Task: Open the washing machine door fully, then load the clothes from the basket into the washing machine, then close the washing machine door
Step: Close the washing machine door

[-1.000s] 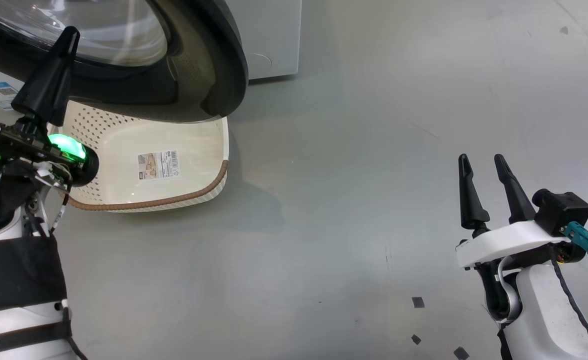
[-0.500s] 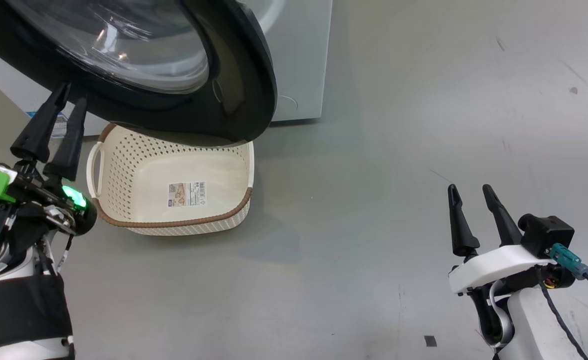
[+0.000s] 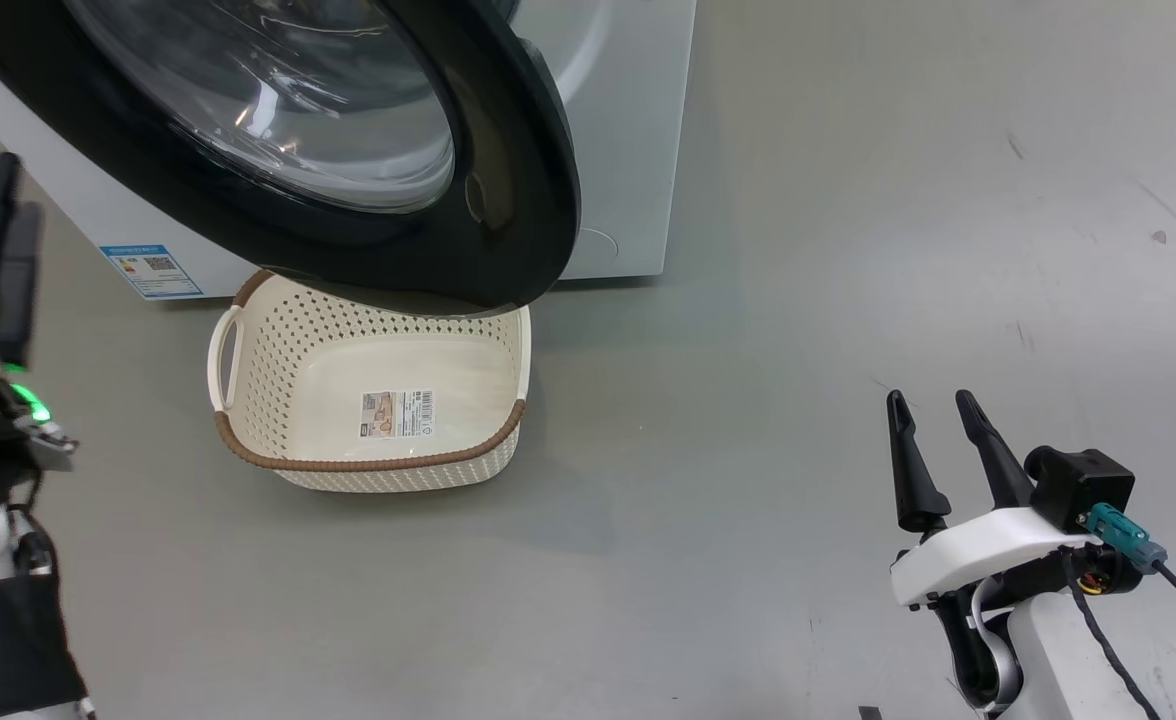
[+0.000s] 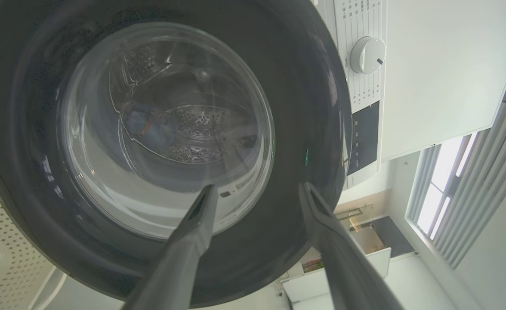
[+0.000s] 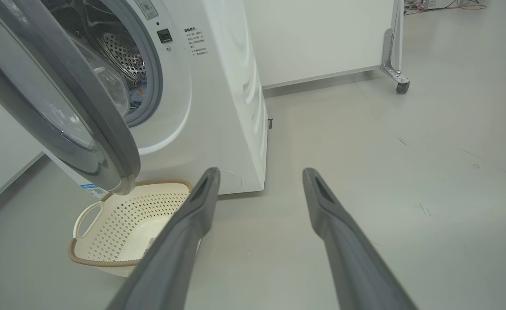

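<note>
Loading appears complete: the cream-white perforated plastic basket with a brown woven-look rim [image 3: 368, 465] sits bare at centre left of the head view. The light blue garments with orange print [image 4: 149, 125] show through the glass, inside the drum. The large round door with a glossy black rim and bulging clear bowl [image 3: 518, 180] hangs part-open at upper left, over the basket's far edge.

The left gripper [image 4: 257, 187] is spread and holds nothing, pointing at the door's outer face. The right gripper [image 3: 928, 397] is also spread and holds nothing, at lower right and well apart.

Closing the door is judged the step in hand.
- Press on the black rim near its free edge, not the glass.
- Follow the swing toward the big white front-loading washer [image 3: 628, 130] until the latch catches.
- Whether cloth overhangs the gasket cannot be told; check first.
</note>
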Controlling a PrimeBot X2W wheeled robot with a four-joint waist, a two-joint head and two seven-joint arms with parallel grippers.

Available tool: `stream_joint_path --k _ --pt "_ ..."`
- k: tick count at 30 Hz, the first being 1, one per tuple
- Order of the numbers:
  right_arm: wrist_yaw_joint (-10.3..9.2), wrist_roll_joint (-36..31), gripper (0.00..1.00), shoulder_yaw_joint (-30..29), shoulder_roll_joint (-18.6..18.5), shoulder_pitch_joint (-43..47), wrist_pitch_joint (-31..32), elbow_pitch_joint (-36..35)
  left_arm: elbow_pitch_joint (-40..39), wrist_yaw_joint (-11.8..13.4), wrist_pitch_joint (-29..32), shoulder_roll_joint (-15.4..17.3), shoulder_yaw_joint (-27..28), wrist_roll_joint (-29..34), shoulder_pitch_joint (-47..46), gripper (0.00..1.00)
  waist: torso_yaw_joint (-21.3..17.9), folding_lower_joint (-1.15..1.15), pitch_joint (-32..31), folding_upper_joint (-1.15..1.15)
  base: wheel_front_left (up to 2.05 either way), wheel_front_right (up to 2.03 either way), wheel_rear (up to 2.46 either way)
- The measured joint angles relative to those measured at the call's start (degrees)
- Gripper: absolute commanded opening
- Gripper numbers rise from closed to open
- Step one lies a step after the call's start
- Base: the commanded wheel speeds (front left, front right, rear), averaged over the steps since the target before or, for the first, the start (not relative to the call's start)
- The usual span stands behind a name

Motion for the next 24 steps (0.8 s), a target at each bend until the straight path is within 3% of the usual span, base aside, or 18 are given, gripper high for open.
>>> stream_joint_path --k 3,18,24 --pt "0.00 0.00 1.00 0.13 -0.01 0.00 0.00 -0.08 -3.10 -0.01 -4.75 3.02 0.45 7.64 0.57 1.00 0.13 0.00 0.14 0.00 0.00 0.00 0.00" --pt "0.00 0.66 1.00 0.41 -0.01 -0.05 0.00 -0.32 -7.44 -0.01 -25.99 5.44 -4.95 26.96 3.87 1.00 0.31 0.00 0.75 0.00 0.00 0.00 0.00" --pt "0.00 0.67 1.00 0.46 -0.01 -0.07 0.00 -0.38 -7.81 -0.02 -35.44 10.47 -8.64 38.25 5.77 1.00 0.29 0.00 0.85 0.00 0.00 0.00 0.00"
